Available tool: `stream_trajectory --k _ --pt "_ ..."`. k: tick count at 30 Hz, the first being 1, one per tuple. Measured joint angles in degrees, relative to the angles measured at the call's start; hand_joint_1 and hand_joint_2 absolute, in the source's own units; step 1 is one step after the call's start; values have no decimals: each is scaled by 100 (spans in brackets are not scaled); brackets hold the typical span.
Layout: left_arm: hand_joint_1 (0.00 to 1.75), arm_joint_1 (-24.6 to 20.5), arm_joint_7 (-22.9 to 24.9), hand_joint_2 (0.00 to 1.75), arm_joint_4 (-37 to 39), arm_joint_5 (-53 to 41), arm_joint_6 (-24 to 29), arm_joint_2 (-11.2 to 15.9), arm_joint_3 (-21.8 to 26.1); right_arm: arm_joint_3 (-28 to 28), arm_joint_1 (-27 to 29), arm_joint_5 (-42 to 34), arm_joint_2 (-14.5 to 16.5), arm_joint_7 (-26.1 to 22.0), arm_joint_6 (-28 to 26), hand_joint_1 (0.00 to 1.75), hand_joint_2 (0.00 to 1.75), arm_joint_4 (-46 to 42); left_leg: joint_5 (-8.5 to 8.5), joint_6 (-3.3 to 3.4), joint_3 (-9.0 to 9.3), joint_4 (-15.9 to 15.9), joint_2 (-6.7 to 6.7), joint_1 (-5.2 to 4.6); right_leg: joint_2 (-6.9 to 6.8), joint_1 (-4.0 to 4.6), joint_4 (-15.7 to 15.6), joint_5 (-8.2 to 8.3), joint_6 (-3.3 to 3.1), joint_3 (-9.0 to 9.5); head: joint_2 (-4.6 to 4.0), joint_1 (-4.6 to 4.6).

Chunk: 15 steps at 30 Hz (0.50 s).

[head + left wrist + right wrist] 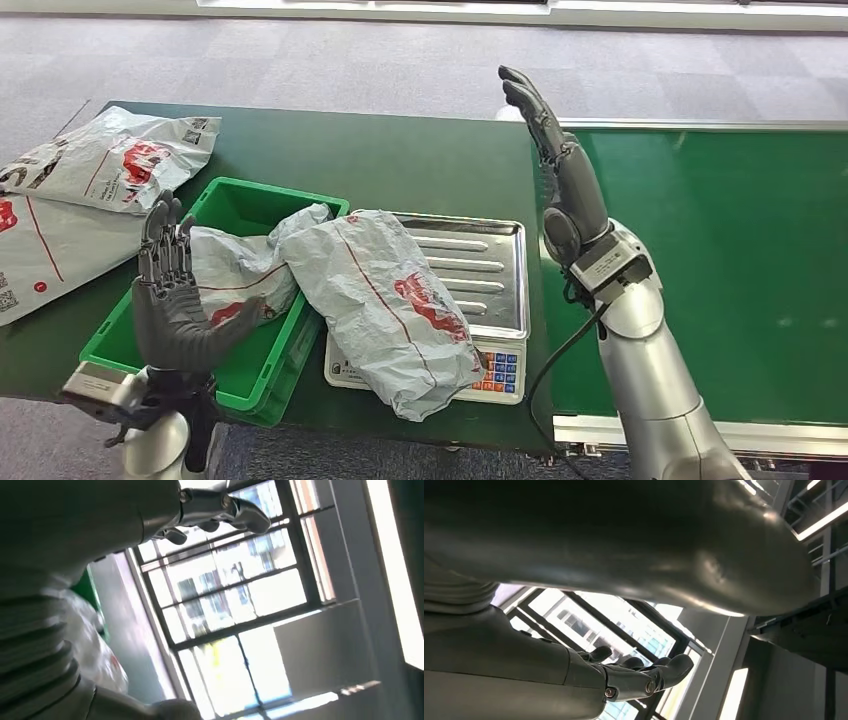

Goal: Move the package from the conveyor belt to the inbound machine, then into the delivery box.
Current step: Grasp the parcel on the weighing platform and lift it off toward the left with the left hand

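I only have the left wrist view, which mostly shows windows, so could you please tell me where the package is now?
Observer: The grey package lies across the scale, one end draped over the green bin's rim.
Operator: Is either hand holding it?
Observer: No. The left hand is raised, palm open, in front of the bin and holds nothing.
Operator: And the right hand?
Observer: The right hand is raised with its fingers straight, at the left edge of the conveyor belt, also holding nothing.
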Motion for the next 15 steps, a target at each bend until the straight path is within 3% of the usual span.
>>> stream_trajectory --k 2,6,8,10,13,15 --pt "0 -26 148 175 -49 -836 536 55 -70 -96 138 12 0 -70 34 0 0 -145 -1 0 0 0 0 0 2 -1 0 0 0 -2 0 0" --pt "0 -465 1094 175 154 -3787 1204 363 -497 -244 308 -106 1 -267 141 0 175 -448 1 2 -2 1 -4 0 -13 -1 -1 -1 3 -3 0 0" --pt "0 -972 1588 175 633 -5044 1081 562 -876 -260 317 -189 12 -302 167 0 175 -608 7 2 -3 1 -7 0 -20 0 -2 5 2 -2 0 0" --pt "0 -1636 1747 175 1382 -5679 857 704 -1288 -260 311 -205 44 -311 171 0 175 -732 19 -1 -4 1 -7 0 -19 0 -1 18 1 -4 0 0" --pt "0 -2668 1629 175 2782 -5916 730 883 -1970 -255 294 -114 130 -319 132 0 175 -837 34 -4 -7 1 6 0 -2 0 0 41 -2 -8 0 1" --pt "0 -3100 1565 175 3498 -5883 822 952 -2288 -253 287 -82 169 -320 100 0 175 -870 34 -5 -5 1 26 0 19 -1 0 47 -2 -12 0 1"
